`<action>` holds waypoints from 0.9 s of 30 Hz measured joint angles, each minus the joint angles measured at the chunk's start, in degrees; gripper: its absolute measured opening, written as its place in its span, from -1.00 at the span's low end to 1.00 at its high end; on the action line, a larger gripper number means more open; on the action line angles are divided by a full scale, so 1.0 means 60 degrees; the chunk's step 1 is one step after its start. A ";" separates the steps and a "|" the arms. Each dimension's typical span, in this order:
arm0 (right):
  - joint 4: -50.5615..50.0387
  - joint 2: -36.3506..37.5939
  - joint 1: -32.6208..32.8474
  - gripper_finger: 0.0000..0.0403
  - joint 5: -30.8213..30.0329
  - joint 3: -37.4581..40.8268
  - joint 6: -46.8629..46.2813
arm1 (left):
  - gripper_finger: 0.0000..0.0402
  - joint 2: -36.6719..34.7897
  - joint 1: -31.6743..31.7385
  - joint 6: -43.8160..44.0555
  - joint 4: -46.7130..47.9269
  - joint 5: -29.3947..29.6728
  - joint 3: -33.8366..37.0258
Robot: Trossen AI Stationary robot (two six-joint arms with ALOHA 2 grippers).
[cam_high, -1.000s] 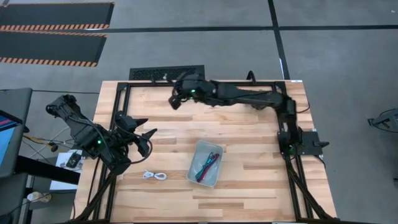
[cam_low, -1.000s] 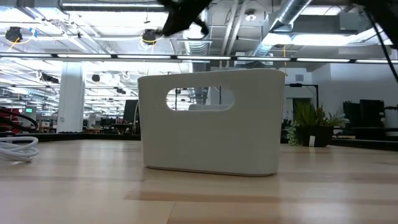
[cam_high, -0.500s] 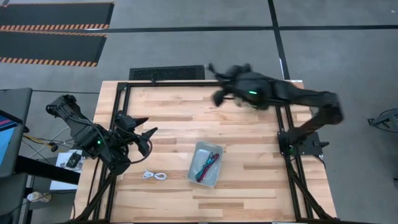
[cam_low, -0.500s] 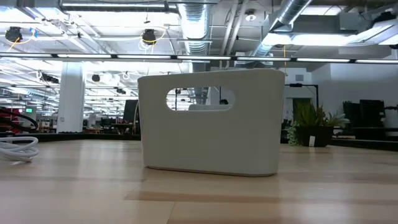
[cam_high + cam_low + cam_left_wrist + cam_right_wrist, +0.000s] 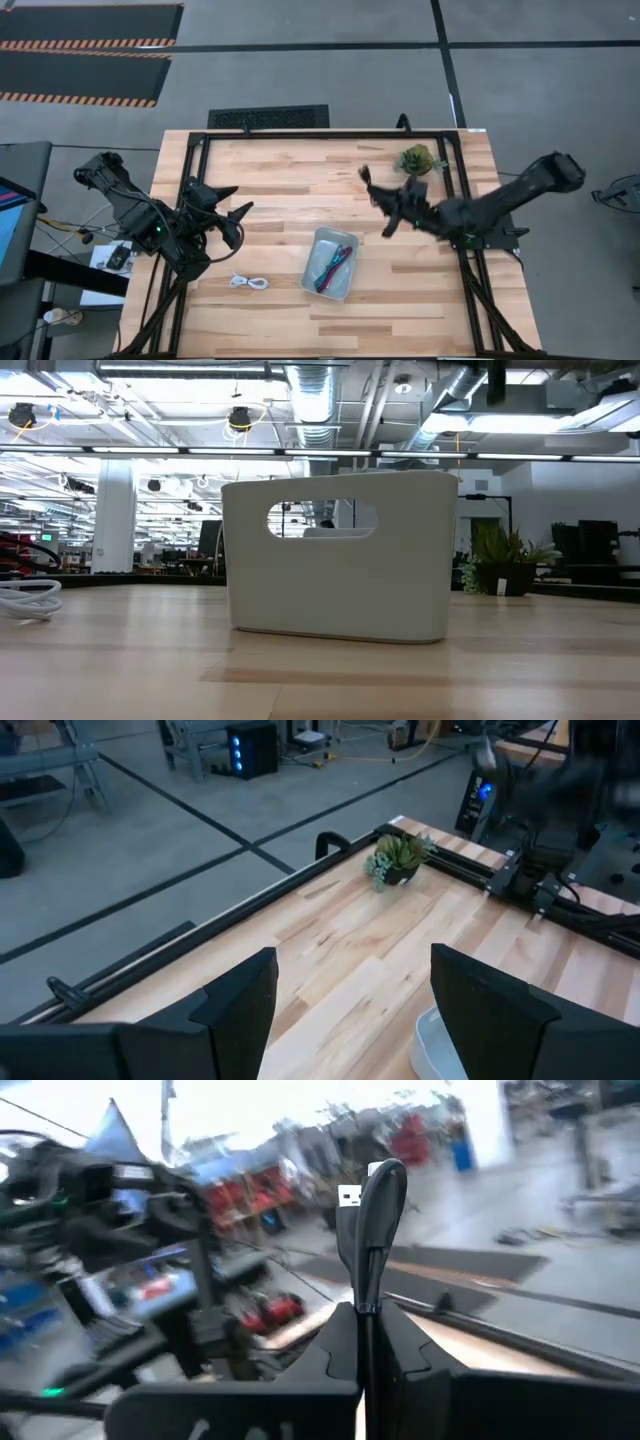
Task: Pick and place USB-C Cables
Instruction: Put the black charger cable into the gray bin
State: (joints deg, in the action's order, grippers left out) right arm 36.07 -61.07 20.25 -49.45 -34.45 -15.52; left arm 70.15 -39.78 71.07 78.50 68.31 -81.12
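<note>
The black USB-C cable (image 5: pixel 378 1205) stands out past my right gripper (image 5: pixel 365 1315), which is shut on it above the table's right half (image 5: pixel 380 205), right of the tray. The white tray (image 5: pixel 332 262) holds the magenta-red cable (image 5: pixel 338 262) and the teal-blue cable (image 5: pixel 326 272). The white cable (image 5: pixel 250 283) lies coiled on the table left of the tray and shows in the low view (image 5: pixel 25 600). My left gripper (image 5: pixel 236 222) waits open at the table's left side, its fingers (image 5: pixel 235 1010) apart. My right gripper pinches a thin strand of the black cable (image 5: pixel 366 1290) between its two fingers. The cable sticks out beyond the fingertips in a bent loop, with its pale connector end (image 5: pixel 350 1197) free. It is lifted clear of the table.
A small green leafy plant (image 5: pixel 418 158) stands near the far right corner, close behind my right arm, and shows in the left wrist view (image 5: pixel 400 858). A black metal frame (image 5: pixel 300 134) runs along the table edges. Bare wood (image 5: pixel 290 185) lies between the arms.
My right arm has swung fast from the far edge, left of centre, across toward the table's right side and nearer, so its gripper now hangs just right of the tray. It has left the top of the low view. The left arm, tray and white cable kept still.
</note>
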 joint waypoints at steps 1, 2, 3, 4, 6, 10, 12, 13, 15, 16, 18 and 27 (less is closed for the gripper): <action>0.1326 -0.0362 0.0077 -0.93 0.0004 0.0604 0.0229 | 0.23 0.0000 0.0002 0.0000 0.0000 0.0001 0.0000; 0.2669 -0.0824 0.0136 -0.93 0.0028 0.1124 0.0347 | 0.23 0.0001 -0.0002 0.0000 -0.0001 0.0009 0.0000; 0.3858 -0.1351 0.0155 -0.93 0.0085 0.1542 0.0389 | 0.23 0.0021 0.0002 0.0004 0.0000 0.0019 0.0000; 0.4973 -0.1965 0.0141 -0.92 0.0151 0.1878 0.0379 | 0.23 0.0036 0.0002 0.0007 -0.0007 0.0029 0.0000; 0.6991 -0.3289 0.0010 -0.93 0.0341 0.2159 0.0349 | 0.23 0.0041 0.0000 -0.0004 -0.0307 0.0124 0.0111; 0.8916 -0.5529 -0.0674 -0.94 0.1946 0.1641 0.0263 | 0.23 0.0051 0.0025 -0.0478 -0.1113 0.0233 0.0584; 0.8353 -0.5950 -0.1090 -0.94 0.2746 0.1063 -0.0205 | 0.23 0.0051 0.0059 -0.0460 -0.1231 0.0230 0.0771; 0.8520 -0.6154 -0.1304 -0.94 0.3248 0.0741 -0.0362 | 0.23 0.0051 0.0076 -0.0376 -0.1249 0.0228 0.0835; 0.8533 -0.6424 -0.1673 -0.93 0.4508 0.0098 -0.0253 | 0.23 0.0051 0.0085 -0.0239 -0.1246 0.0202 0.0930; 0.8405 -0.6436 -0.1821 -0.92 0.4870 -0.0083 -0.0077 | 0.23 0.0051 0.0085 -0.0228 -0.1242 0.0193 0.0933; 0.7923 -0.6217 -0.2082 -0.92 0.5262 -0.0385 0.0140 | 0.23 0.0040 0.0085 -0.0222 -0.1268 0.0193 0.0933; 0.6608 -0.5119 -0.2452 -0.91 0.6290 -0.0461 0.0572 | 0.23 0.0033 0.0517 -0.1742 -0.3198 0.0332 0.1840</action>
State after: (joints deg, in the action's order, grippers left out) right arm 75.72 -91.79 5.54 -11.71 -37.21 -12.09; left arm 70.35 -36.67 60.61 59.31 70.30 -70.08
